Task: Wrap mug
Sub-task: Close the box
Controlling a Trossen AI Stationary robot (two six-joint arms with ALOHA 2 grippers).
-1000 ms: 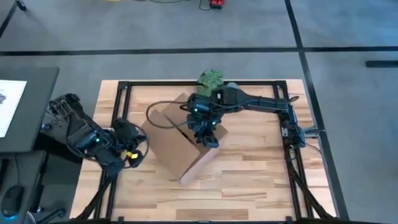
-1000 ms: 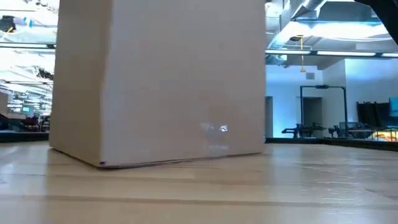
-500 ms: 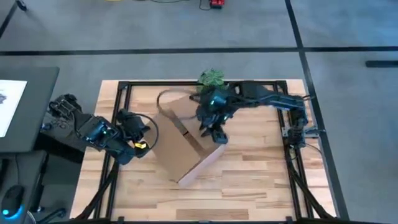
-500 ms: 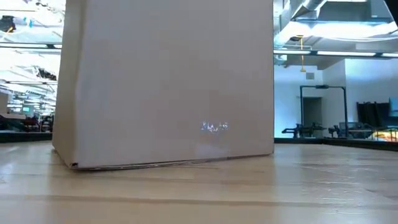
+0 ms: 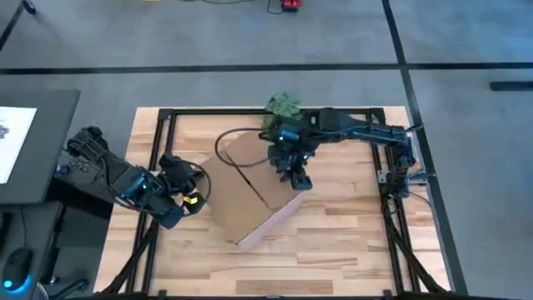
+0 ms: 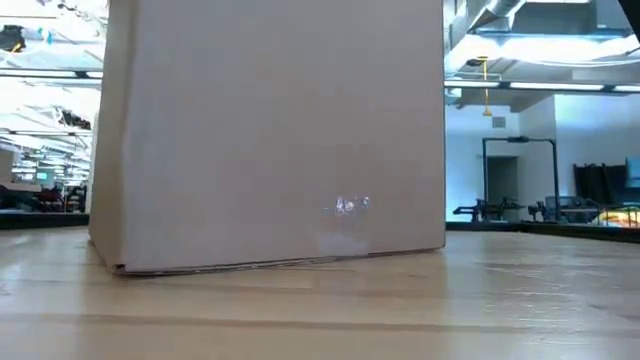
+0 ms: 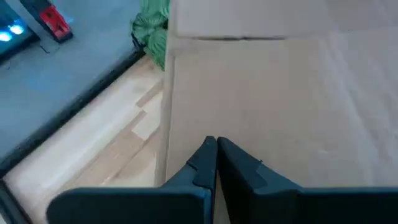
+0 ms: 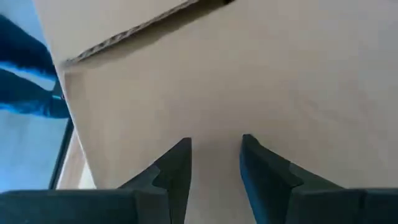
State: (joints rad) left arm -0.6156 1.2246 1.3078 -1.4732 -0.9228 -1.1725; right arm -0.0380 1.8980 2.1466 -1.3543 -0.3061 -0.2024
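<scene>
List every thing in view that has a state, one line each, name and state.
cardboard box: closed, flat on the table, turned at an angle to its edges.
green wrapping: crumpled, at the table's far edge, beyond the box.
left gripper: shut, empty, at the box's left side.
right gripper: open, over the box's top face.
mug: not visible in any view.

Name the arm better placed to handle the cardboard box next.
Right, probably. The right gripper hangs open directly over the cardboard box, near its right edge. The left gripper is shut and sits beside the box's left side, lower on the table.
</scene>
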